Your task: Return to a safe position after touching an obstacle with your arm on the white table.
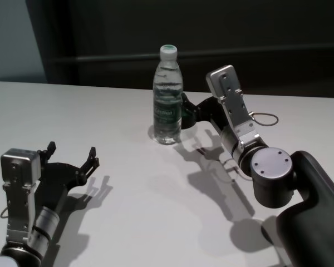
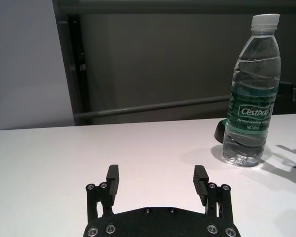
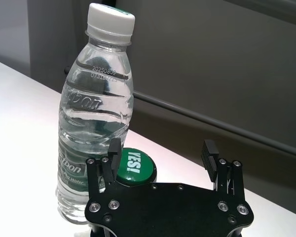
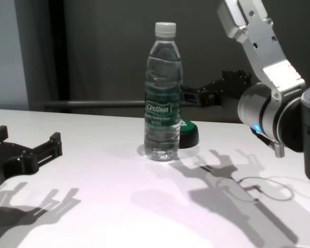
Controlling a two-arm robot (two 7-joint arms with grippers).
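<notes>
The obstacle, a clear water bottle with a white cap and a green label, stands upright on the white table. It also shows in the chest view, the left wrist view and the right wrist view. My right gripper is open and empty, raised at label height just right of and behind the bottle. One fingertip is very close to the bottle; I cannot tell if it touches. My left gripper is open and empty, low at the near left.
A low black-and-green round puck sits on the table right behind the bottle, under my right gripper. A thin cable loop hangs by the right wrist. A dark wall with a rail runs behind the table's far edge.
</notes>
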